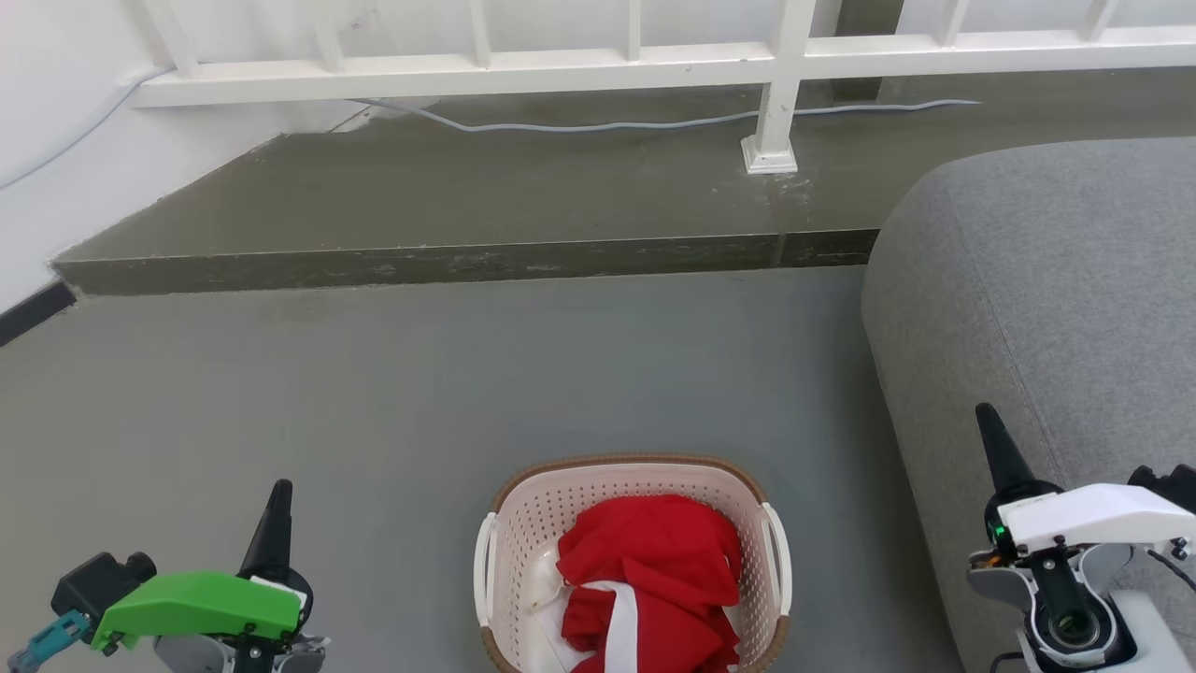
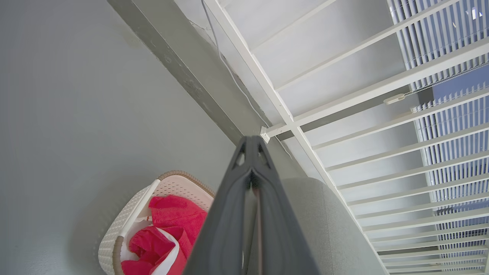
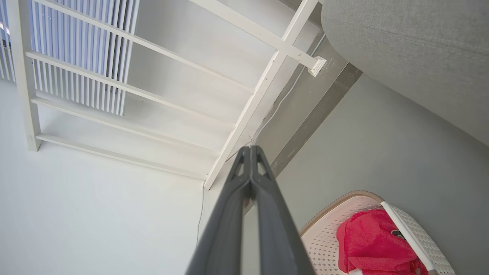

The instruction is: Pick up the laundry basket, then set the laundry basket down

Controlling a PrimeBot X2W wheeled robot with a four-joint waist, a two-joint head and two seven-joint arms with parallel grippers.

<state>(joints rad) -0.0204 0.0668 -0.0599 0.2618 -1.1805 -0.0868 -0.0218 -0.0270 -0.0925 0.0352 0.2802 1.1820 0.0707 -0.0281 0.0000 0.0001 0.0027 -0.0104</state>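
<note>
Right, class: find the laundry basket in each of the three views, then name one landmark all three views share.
Head view: laundry basket at bottom centre, cut by the bottom edge.
Left wrist view: laundry basket at lower left, cut by the bottom edge.
Right wrist view: laundry basket at lower right, cut by the bottom edge.
Shared landmark: the white railing post foot.

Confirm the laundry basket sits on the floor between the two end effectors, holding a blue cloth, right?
No, the head view shows the cloth in the laundry basket is red, not blue. It does sit on the floor between the left end effector and right end effector.
</note>
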